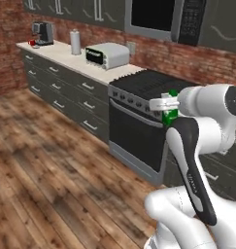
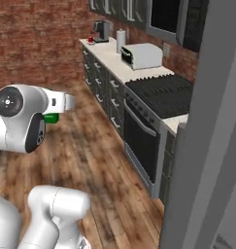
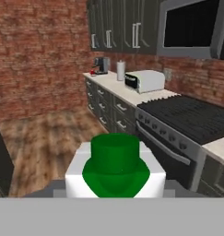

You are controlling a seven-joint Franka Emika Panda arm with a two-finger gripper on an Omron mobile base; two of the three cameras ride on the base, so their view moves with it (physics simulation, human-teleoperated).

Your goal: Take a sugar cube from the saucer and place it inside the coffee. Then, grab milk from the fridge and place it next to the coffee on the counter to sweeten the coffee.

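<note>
The gripper [image 1: 171, 108] is held out in mid-air in front of the stove [image 1: 148, 114], and its claw is pinching the milk [image 3: 115, 168], a green-and-white carton whose green gabled top rises at the bottom of the hand view; the white fingers themselves show on both sides of the carton. In the left base view a patch of the carton's green shows just past the white wrist, at the stove's front edge, and in the right base view a small green piece of it peeks out beside the arm's dark joint, above the wooden floor [image 2: 85, 146]. Far off, at the end of the counter [image 1: 80, 57] by the brick wall [image 3: 39, 50], the coffee [image 1: 32, 43], a small red mug, stands just beside the dark coffee machine [image 1: 43, 33]; the mug is too small to tell what is inside it, and the saucer and sugar cube cannot be made out. Along the same counter, between the coffee machine and the stove, stand a white paper towel roll [image 1: 75, 42] and a toaster oven [image 1: 107, 55]. A microwave [image 1: 164, 17] hangs over the stove among the dark wall cabinets [image 3: 115, 27]. A tall grey panel [image 2: 207, 131] fills the right of the right base view.
</note>
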